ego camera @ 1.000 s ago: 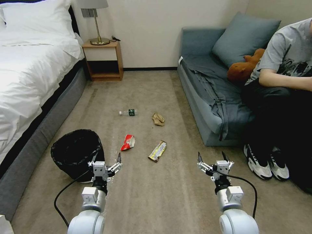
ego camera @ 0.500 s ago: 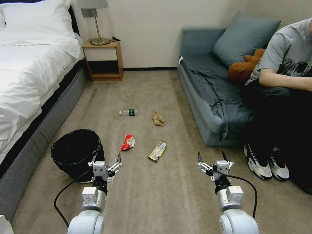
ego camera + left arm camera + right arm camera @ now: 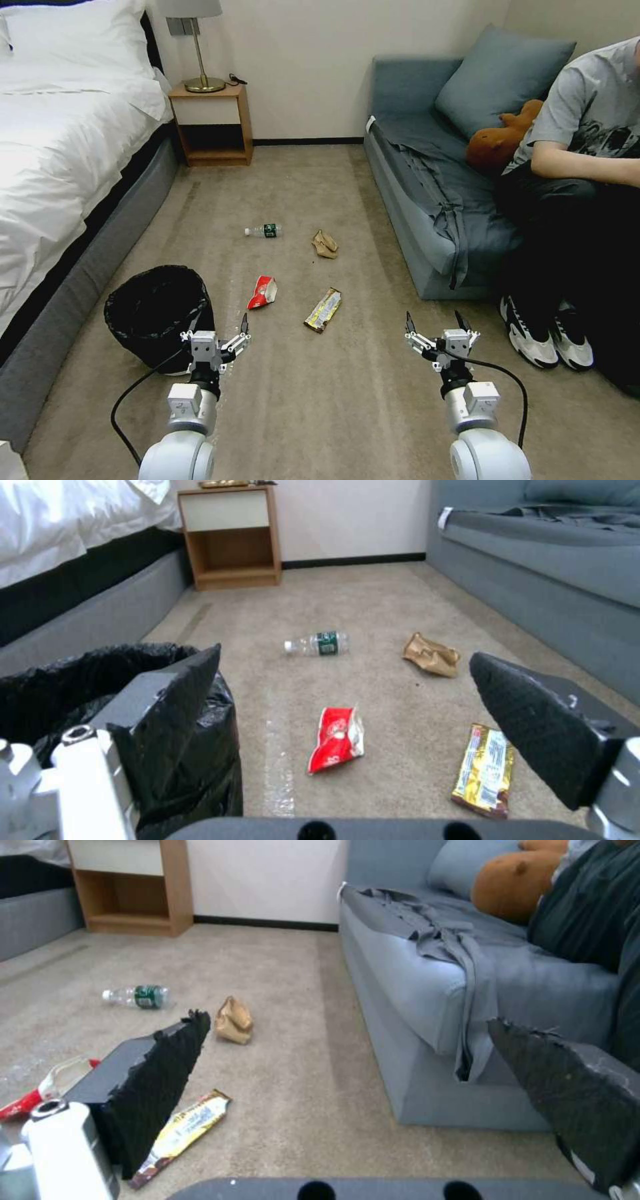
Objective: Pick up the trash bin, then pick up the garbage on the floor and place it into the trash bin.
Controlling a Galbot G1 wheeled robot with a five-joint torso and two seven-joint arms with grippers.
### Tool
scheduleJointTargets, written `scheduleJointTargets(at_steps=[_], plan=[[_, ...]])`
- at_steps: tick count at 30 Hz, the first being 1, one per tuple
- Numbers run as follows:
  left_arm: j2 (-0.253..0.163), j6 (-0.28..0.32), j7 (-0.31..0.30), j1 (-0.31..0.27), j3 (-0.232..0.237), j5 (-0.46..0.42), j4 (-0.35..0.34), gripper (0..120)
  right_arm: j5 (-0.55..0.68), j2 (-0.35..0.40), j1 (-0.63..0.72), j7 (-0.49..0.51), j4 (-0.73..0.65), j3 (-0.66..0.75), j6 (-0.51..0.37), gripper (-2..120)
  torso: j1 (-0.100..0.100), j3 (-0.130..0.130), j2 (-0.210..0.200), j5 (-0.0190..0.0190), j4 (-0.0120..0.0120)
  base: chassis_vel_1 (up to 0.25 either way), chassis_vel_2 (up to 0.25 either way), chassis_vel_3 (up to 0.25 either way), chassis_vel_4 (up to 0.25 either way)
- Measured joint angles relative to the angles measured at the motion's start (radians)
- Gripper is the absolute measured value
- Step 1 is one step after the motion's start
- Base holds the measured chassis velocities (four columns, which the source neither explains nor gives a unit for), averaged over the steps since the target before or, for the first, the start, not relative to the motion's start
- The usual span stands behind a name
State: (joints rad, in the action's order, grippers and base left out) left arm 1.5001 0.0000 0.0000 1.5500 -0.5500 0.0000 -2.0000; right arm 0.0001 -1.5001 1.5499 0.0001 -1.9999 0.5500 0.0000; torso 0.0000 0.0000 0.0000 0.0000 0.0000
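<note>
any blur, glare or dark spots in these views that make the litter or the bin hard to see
Head view: even room light, no glare; the bottle and paper look small but clear, the trash bin interior is plain black. Left wrist view: soft, the near fingers cover part of the gold wrapper. Right wrist view: soft too, litter readable.
</note>
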Motion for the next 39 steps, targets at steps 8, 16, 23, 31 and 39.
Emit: scheduleJointTargets(at_steps=[8, 16, 23, 31, 39], plan=[[-0.005, 0.005, -0.001, -0.004, -0.001, -0.006, 0.001, 100, 0.004, 0.000, 0.004, 0.000, -0.001, 0.003, 0.000, 100, 0.000, 0.000, 0.000, 0.0000, 0.0001, 0.000, 0.000, 0.000, 0.000], [-0.145, 0.219, -0.059, -0.133, -0.034, -0.164, 0.080, 100, 0.174, 0.026, 0.225, -0.025, -0.076, 0.143, -0.080, 100, 0.000, 0.000, 0.000, -0.0001, -0.0001, 0.000, 0.000, 0.000, 0.000], [-0.257, 0.383, -0.099, -0.233, -0.060, -0.290, 0.137, 100, 0.293, 0.046, 0.367, -0.050, -0.129, 0.237, -0.130, 100, 0.000, 0.000, 0.000, 0.0002, -0.0004, 0.000, 0.000, 0.000, 0.000], [-0.313, 0.398, -0.039, -0.254, -0.053, -0.307, 0.071, 100, 0.362, 0.115, 0.365, -0.094, -0.191, 0.279, -0.119, 100, 0.000, 0.000, 0.000, 0.0000, 0.0000, 0.000, 0.000, 0.000, 0.000], [-0.301, 0.384, -0.034, -0.244, -0.051, -0.266, 0.093, 100, 0.358, 0.117, 0.352, -0.093, -0.170, 0.265, -0.104, 100, 0.000, 0.000, 0.000, -0.0002, -0.0001, 0.000, 0.000, 0.000, 0.000]])
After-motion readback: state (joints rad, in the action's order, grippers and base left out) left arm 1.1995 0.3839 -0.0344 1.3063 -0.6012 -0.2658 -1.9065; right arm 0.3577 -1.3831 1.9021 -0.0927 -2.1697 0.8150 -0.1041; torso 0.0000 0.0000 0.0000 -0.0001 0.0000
